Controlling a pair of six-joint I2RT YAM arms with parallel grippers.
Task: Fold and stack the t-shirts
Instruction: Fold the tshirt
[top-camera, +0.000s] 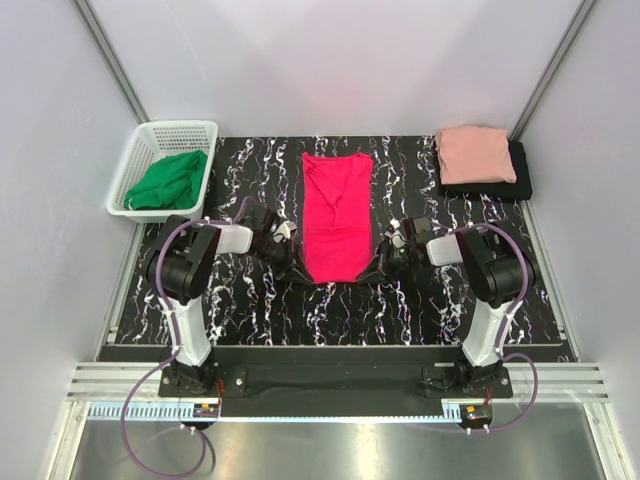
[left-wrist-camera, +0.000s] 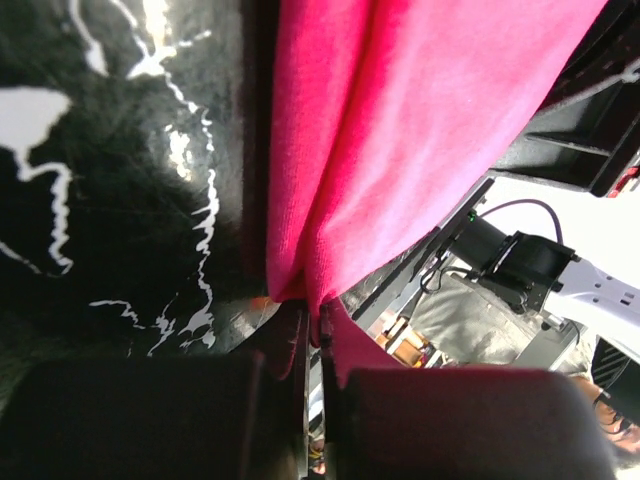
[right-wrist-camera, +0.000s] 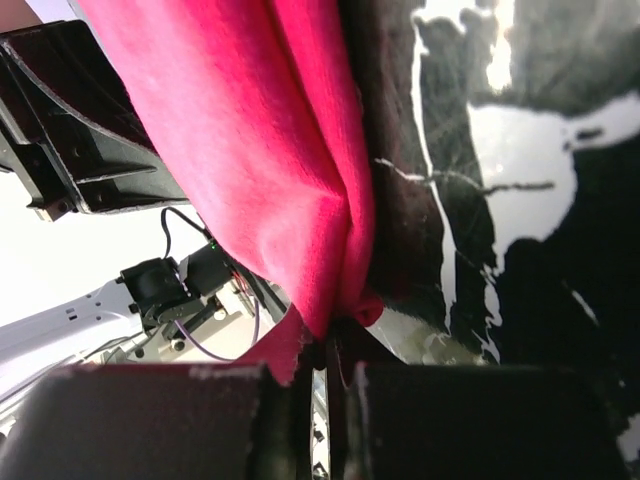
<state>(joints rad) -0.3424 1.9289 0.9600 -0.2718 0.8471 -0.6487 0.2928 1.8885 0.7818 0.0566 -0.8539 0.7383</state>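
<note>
The crimson-pink t-shirt (top-camera: 337, 215) lies as a long narrow folded strip down the middle of the black marbled mat (top-camera: 250, 300). My left gripper (top-camera: 296, 270) is shut on its near left corner, and the cloth (left-wrist-camera: 380, 130) runs up from the jaws in the left wrist view. My right gripper (top-camera: 378, 268) is shut on its near right corner, with the cloth (right-wrist-camera: 250, 150) pinched at the tips in the right wrist view. The salmon-pink t-shirt (top-camera: 476, 152) lies folded on top of the folded black t-shirt (top-camera: 520, 178) at the back right.
A white basket (top-camera: 130, 180) at the back left holds a green cloth (top-camera: 170, 180). White walls close in both sides and the back. The mat's front edge lies just before the arm bases.
</note>
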